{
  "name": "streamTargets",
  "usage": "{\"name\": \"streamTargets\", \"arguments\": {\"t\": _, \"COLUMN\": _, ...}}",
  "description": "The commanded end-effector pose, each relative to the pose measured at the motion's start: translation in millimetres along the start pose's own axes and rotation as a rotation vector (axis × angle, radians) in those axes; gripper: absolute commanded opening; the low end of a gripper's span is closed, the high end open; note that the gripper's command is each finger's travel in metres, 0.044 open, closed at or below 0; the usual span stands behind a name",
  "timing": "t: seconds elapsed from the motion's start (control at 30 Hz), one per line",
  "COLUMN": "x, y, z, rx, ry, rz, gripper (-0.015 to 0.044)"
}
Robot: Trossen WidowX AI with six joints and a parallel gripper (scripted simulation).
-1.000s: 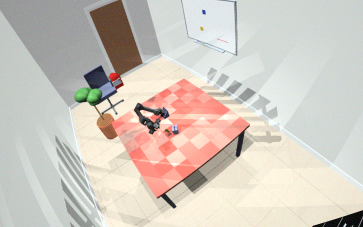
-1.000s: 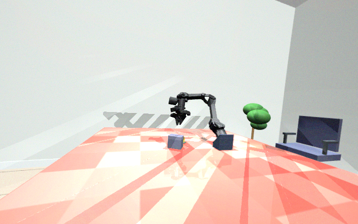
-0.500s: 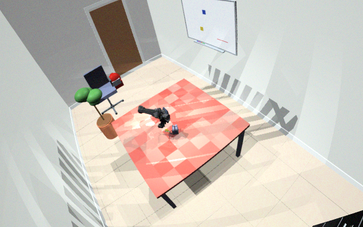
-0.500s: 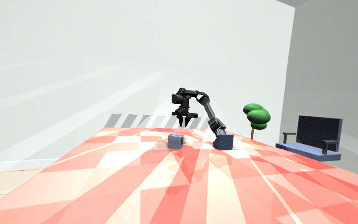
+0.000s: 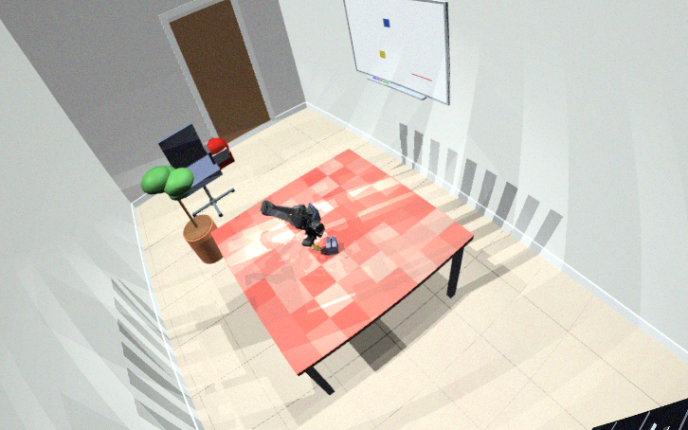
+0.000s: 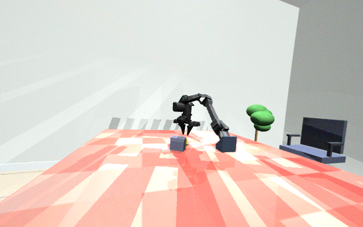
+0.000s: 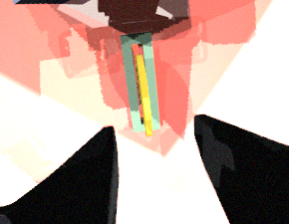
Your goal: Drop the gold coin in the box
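The gold coin [image 5: 316,247] [image 6: 186,141] [image 7: 144,94] stands on edge in the holder [image 7: 151,74], which looks pale green in the wrist view. There the coin runs lengthwise, slightly askew to the holder's walls. My gripper [image 6: 185,133] [image 7: 155,130] points down, part-way open and empty, with its fingertips above the height of the coin. In the wrist view the near end of the coin and holder shows between the fingertips, and the rest lies farther up the picture. The closed grey box [image 5: 331,245] [image 6: 177,144] is beside the holder; its slot is too small to make out clearly.
The box stands close to the gripper, to its left and nearer the camera in the exterior view. The arm's dark blue base [image 6: 228,144] is at the right there. All stand on a red and cream checkered table [image 5: 389,235] [image 6: 219,197] with strong light patches and shadows.
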State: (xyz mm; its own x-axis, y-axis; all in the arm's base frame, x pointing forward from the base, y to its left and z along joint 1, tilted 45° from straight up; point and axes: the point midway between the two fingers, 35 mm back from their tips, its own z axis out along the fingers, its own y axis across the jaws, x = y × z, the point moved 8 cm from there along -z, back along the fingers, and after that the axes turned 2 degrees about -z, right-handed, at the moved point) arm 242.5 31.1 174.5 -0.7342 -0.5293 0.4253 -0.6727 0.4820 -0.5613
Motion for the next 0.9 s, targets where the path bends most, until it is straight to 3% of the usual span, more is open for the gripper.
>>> {"name": "streamTargets", "arguments": {"t": 0.0, "x": 1.1, "y": 1.1, "z": 8.0, "rx": 0.005, "ry": 0.004, "rz": -0.005, "gripper": 0.0161}}
{"name": "streamTargets", "arguments": {"t": 0.87, "x": 0.9, "y": 0.7, "z": 48.5, "rx": 0.005, "ry": 0.003, "rz": -0.004, "gripper": 0.0161}}
